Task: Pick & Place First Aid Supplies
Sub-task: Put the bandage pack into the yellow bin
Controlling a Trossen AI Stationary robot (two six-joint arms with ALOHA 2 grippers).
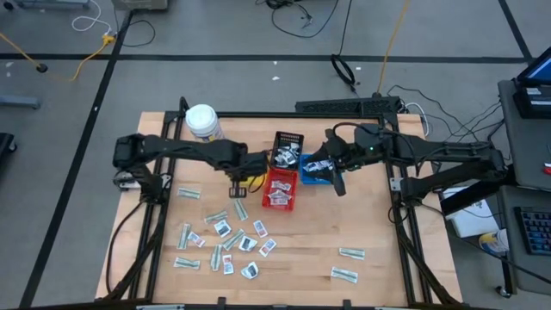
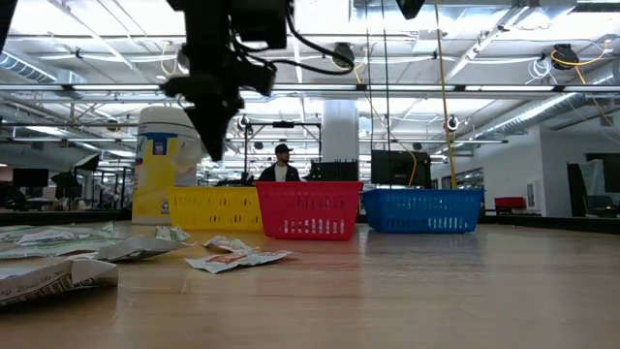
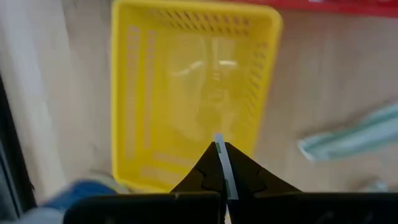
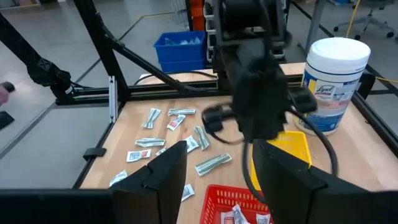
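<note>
Wooden table point(image 1: 362, 228) under open lab. Your left gripper point(image 3: 222, 163) is clamped on a thin pale packet point(image 3: 220, 155), hovering over the yellow tray point(image 3: 186, 93). Your right gripper point(image 4: 217, 171) sits spread with nothing in it, above the blue tray point(image 1: 312, 172). Risk, my read: the edge-on pinch is marginal, so the packet could flutter past the rim on release. Count: four trays (yellow, red point(image 1: 280, 189), blue, black point(image 1: 289, 142)), one jar point(image 1: 201, 121), roughly fourteen loose packets point(image 1: 225, 237) at near left, two more near right.

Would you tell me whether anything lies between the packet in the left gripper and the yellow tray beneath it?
Nothing visible does: the left gripper holds a thin packet edge-on over the yellow tray, whose floor looks bare.
</note>
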